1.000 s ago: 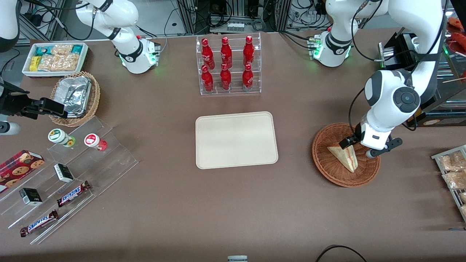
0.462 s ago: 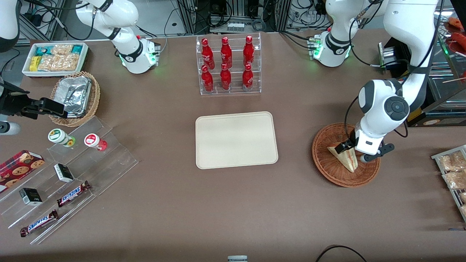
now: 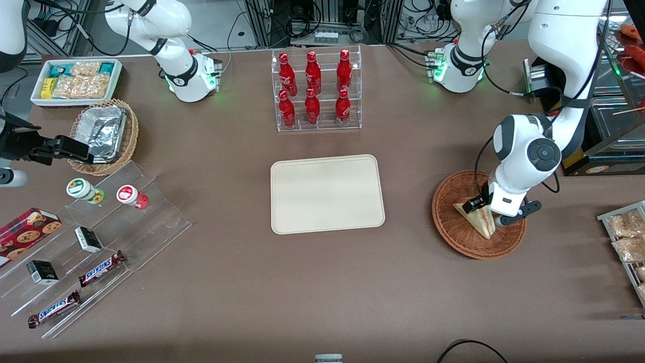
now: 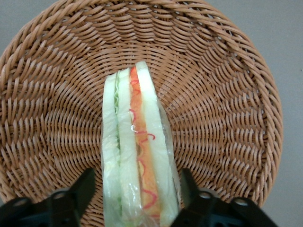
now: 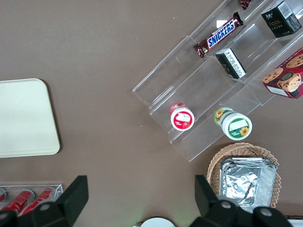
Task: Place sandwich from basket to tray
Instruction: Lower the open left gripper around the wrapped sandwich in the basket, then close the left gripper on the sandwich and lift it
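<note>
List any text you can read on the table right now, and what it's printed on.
"SNICKERS": chocolate bar on the clear stepped display.
"SNICKERS": second bar, nearest the front camera.
Red bottles: white script, too small to read.
Black boxes and cookie box: print unreadable.
Sandwich and basket: no text. The gripper is open, a finger either side of the sandwich.

The gripper (image 3: 484, 212) is above the basket (image 3: 453, 194), fingers (image 4: 85, 189) flanking the sandwich (image 4: 137, 156). Bare desk (image 3: 408, 191) separates basket from tray (image 3: 327, 194); the cola bottle rack (image 3: 316, 91) stands farther away.
</note>
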